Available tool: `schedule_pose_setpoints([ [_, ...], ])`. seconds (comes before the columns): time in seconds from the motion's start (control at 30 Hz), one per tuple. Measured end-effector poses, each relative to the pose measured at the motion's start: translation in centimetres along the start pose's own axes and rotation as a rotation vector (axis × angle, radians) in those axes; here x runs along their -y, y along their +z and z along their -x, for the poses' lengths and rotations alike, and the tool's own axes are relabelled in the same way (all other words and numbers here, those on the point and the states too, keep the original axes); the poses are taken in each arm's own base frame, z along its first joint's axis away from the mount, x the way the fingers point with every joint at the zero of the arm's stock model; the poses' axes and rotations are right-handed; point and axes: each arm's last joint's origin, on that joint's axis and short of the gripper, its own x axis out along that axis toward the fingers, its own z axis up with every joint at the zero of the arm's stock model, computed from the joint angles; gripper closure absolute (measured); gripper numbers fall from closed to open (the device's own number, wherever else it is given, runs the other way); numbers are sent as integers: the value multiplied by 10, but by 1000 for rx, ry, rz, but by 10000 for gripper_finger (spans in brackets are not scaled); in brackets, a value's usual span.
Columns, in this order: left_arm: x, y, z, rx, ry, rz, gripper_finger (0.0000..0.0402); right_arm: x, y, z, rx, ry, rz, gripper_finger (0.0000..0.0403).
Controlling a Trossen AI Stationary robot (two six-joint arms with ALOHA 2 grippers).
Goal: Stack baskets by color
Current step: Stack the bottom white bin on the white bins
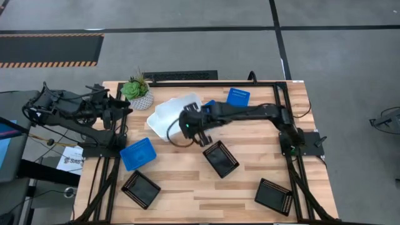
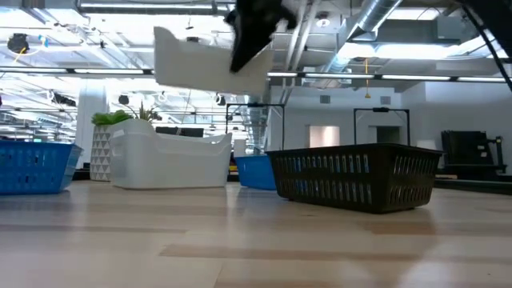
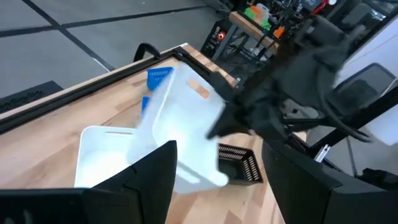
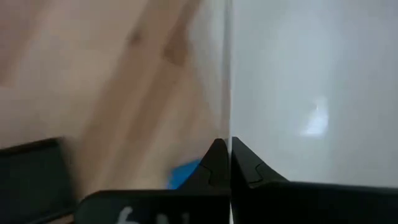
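My right gripper (image 1: pixel 191 127) is shut on a white basket (image 2: pixel 204 60) and carries it in the air above the table's middle left. Below it a second white basket (image 2: pixel 172 156) rests on its base on the wood. Blue baskets lie at the left (image 1: pixel 137 154) and the far side (image 1: pixel 237 97). Black baskets lie near the middle (image 1: pixel 220 159), at the near left (image 1: pixel 140 189) and at the near right (image 1: pixel 274 196). My left gripper (image 1: pixel 119 110) waits open at the table's left edge, holding nothing. My right gripper pinches the white basket's side wall at its rim (image 4: pixel 231 118) between its two fingers, one finger inside and one outside. The fingers slant down from above. The basket hangs tilted, lifted clear of the table and of the white basket below.
A potted green plant (image 1: pixel 139 92) stands at the far left beside the white baskets. A third blue basket (image 1: pixel 208 104) shows partly under my right arm. Bare wood lies along the near middle (image 1: pixel 206 200) between the black baskets.
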Motion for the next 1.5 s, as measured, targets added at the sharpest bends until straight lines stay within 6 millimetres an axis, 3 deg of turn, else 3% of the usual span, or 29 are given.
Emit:
schedule_pose_setpoints([
  [0.2, -1, -1, 0, -7, 6, -5, 178, 29, -14, -34, -9, -9, 114, 402],
  [0.47, -1, -1, 0, -3, 19, -9, 178, 39, -24, -68, -17, 40, 212, 403],
  [0.87, -2, 0, 0, 18, 42, -9, 178, 39, -19, -68, 60, 67, 351, 403],
  [1.3, -2, 0, 0, 27, 49, -7, 178, 55, -23, -70, 167, 73, 304, 403],
  [1.5, -2, 0, 0, 27, 49, -11, 178, 52, -21, -70, 202, 104, 292, 403],
])
